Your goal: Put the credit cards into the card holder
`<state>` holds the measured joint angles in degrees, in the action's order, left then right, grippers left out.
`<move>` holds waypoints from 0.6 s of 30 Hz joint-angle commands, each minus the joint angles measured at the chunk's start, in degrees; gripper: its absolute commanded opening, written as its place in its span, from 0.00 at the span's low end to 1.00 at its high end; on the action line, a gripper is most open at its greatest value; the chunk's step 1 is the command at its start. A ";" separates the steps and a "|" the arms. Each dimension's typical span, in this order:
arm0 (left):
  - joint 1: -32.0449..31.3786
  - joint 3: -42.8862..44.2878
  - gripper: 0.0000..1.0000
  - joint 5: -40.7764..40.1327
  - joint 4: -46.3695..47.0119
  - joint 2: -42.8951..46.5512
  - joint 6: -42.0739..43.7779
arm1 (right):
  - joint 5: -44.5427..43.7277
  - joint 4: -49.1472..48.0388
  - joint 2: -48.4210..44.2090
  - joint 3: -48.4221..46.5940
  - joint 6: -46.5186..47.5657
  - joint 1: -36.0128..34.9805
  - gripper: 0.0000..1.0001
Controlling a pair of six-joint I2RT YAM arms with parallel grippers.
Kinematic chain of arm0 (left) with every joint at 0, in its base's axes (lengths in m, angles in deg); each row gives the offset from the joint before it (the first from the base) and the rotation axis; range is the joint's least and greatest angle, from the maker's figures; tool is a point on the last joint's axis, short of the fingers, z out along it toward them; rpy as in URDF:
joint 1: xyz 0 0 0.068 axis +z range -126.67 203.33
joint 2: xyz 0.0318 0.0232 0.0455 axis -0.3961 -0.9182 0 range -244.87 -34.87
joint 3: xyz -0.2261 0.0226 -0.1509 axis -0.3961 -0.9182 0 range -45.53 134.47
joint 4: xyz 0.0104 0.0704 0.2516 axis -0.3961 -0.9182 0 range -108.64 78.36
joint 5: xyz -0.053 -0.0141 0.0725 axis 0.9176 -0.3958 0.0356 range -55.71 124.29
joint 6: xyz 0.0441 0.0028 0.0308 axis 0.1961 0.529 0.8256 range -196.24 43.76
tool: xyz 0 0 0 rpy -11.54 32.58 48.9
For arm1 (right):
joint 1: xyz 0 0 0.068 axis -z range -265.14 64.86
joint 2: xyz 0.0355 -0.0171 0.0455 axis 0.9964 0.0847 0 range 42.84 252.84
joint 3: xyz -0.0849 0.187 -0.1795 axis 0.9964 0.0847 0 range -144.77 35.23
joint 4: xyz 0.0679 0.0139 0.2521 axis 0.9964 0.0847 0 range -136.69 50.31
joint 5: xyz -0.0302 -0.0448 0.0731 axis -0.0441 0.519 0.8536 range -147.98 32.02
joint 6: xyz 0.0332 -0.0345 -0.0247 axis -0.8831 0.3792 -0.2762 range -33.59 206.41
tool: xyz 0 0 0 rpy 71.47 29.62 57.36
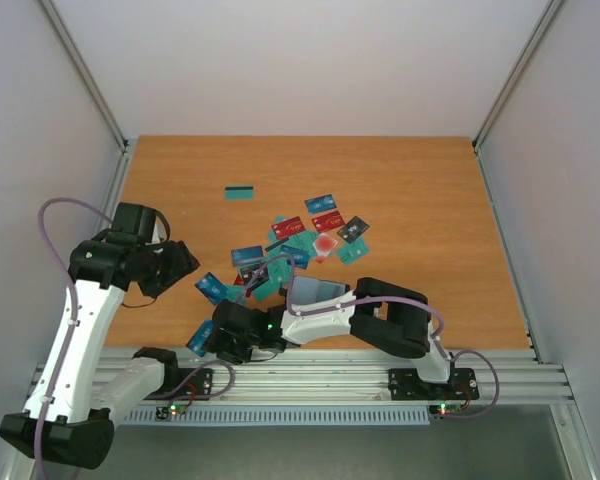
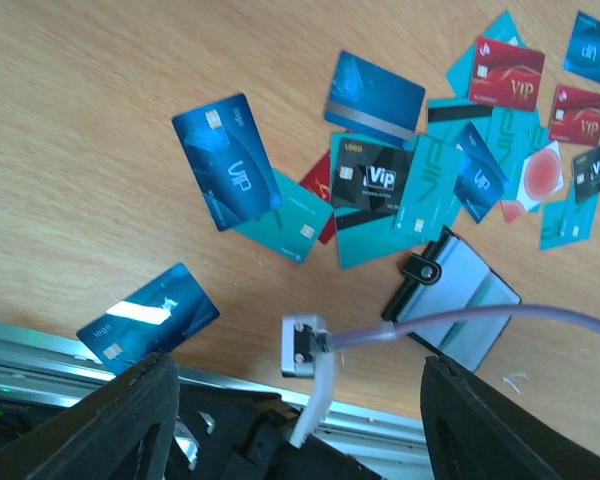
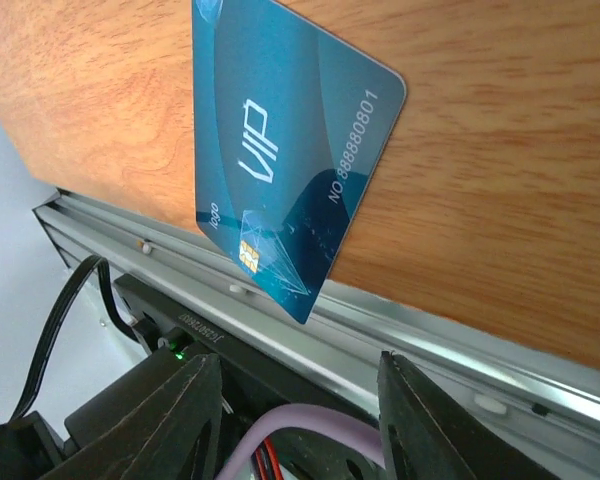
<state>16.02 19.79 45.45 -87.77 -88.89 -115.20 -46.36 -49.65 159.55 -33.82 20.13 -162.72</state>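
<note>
Several credit cards (image 1: 302,243) in teal, blue, red and dark grey lie scattered mid-table, seen closer in the left wrist view as a cluster of cards (image 2: 420,180). The card holder (image 1: 315,292), black-edged with a pale inner face, lies open just near of them; the left wrist view shows the holder (image 2: 465,305) too. One blue VIP card (image 3: 290,150) overhangs the table's near edge (image 1: 200,337). My right gripper (image 3: 295,375) is open just short of it, with nothing between its fingers. My left gripper (image 2: 298,375) hovers open above the table's left side (image 1: 175,265), empty.
A lone teal card (image 1: 240,192) lies further back on the left. The aluminium rail (image 1: 330,365) runs along the table's near edge, right under the overhanging card. My right arm (image 1: 380,320) stretches leftward along the front, with its purple cable (image 2: 500,320) crossing over the holder.
</note>
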 commanded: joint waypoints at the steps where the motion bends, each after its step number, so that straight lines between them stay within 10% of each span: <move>1: -0.55 -1.08 0.68 5.13 0.63 -0.12 0.69 | -1.31 1.90 1.57 -1.93 -1.85 -0.64 0.46; 18: -1.21 -3.17 0.67 6.86 1.78 1.45 0.73 | -0.36 1.90 8.86 -8.78 -5.71 -1.08 0.47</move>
<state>14.95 17.19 51.24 -87.47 -88.78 -115.16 -46.14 -46.96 166.09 -40.42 16.52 -162.90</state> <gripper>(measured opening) 0.674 0.476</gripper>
